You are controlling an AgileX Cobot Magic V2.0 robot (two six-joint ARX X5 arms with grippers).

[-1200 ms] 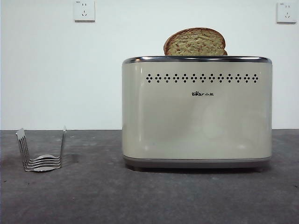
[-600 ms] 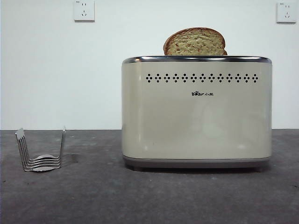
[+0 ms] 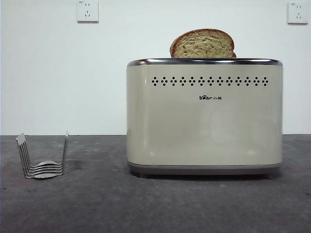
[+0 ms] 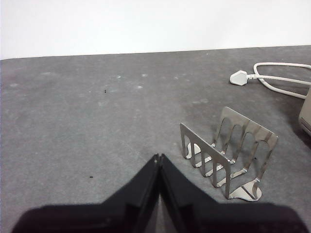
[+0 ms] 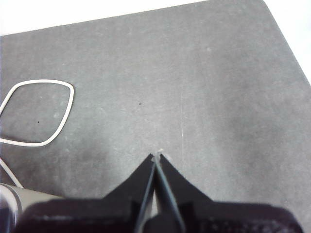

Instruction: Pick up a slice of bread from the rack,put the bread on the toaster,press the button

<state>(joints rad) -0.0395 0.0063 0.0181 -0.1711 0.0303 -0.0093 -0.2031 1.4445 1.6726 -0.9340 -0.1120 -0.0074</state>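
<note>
The slice of bread [image 3: 203,43] stands upright in the top of the cream toaster [image 3: 204,116], its rounded top sticking out above the chrome rim. The silver wire rack [image 3: 43,156] stands empty on the dark table at the left. In the left wrist view the rack [image 4: 228,151] is a short way off from my left gripper [image 4: 159,157], which is shut and empty above the table. My right gripper [image 5: 156,157] is shut and empty above bare table. Neither arm shows in the front view.
A white plug [image 4: 239,77] and its cable [image 4: 284,80] lie on the table beyond the rack. A loop of white cable [image 5: 36,112] lies near the right gripper. Two wall sockets [image 3: 87,10] sit on the white wall behind.
</note>
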